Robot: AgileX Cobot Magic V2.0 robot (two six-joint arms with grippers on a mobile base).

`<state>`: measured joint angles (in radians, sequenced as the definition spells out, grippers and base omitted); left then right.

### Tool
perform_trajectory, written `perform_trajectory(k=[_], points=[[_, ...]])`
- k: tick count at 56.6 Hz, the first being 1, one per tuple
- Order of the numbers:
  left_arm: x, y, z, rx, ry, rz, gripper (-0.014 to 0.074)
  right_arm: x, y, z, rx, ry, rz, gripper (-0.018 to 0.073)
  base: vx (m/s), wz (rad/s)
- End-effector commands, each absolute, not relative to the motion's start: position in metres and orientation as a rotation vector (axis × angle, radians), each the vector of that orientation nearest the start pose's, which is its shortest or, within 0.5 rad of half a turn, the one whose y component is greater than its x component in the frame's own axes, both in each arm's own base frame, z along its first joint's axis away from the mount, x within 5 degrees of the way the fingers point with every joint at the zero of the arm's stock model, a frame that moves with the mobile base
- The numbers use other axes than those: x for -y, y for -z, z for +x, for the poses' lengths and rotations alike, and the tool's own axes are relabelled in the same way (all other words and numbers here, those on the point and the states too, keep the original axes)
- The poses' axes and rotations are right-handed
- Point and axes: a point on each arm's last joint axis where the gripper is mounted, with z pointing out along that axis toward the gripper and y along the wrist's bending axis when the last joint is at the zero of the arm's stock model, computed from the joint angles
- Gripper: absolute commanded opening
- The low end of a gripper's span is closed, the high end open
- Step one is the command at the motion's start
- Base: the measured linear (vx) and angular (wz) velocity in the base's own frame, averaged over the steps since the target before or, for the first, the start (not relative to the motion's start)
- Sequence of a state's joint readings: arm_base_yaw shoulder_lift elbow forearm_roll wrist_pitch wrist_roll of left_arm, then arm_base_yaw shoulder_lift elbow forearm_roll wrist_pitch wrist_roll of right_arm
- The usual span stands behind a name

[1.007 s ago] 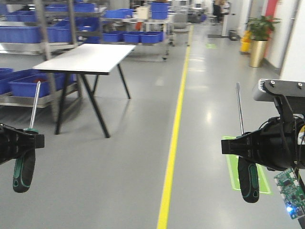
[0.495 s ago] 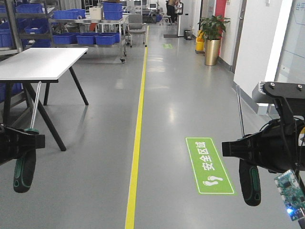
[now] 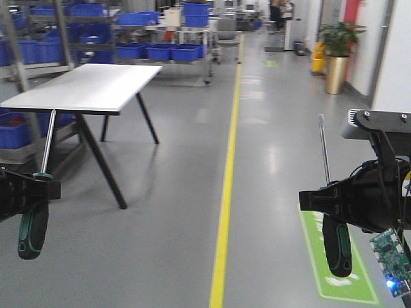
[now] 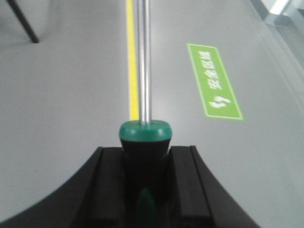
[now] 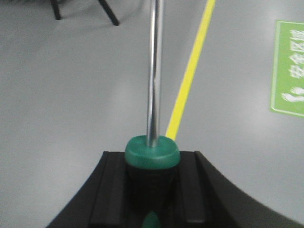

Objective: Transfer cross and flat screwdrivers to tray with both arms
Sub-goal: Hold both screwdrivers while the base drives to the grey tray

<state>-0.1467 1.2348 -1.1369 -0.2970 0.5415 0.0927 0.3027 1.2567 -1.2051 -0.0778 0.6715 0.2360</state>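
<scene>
The front view looks level and far along the hall floor (image 3: 160, 244). Each wrist view sits close behind its fingers (image 4: 102, 185), angled down at that floor. All three share the yellow line (image 3: 225, 192).

The left screwdriver (image 4: 143, 95) and right screwdriver (image 5: 154, 95) have bright, mirror-smooth steel shafts. Their smooth green collars sit over black grips, probably rubber, though blur hides the texture. The left gripper (image 4: 145, 152) and right gripper (image 5: 152, 161) clamping them are matt black plastic. The floor (image 3: 173, 192) is smooth grey with a soft sheen. The near-left table (image 3: 90, 86) has a matt white top, and the far-right planter (image 3: 334, 74) is shiny gold.
</scene>
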Motion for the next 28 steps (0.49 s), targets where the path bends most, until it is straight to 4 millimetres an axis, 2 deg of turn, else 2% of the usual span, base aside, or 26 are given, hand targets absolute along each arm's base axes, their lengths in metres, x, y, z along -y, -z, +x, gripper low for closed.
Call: perform_trajectory(k=[1,28], points=[[0.0531,-0.4016,0.2631,-1.973,0.365,0.048,-0.0001,-0.0744,-0.4063,0.2580,-2.064,-0.231,-0.114,-0.0008,0.36,0.51],[0.0531,-0.4016,0.2631,-1.973,0.365,0.048,-0.0001,-0.0744,-0.4063,0.2580,-2.064,-0.231,-0.114,-0.0008,0.37,0.58]])
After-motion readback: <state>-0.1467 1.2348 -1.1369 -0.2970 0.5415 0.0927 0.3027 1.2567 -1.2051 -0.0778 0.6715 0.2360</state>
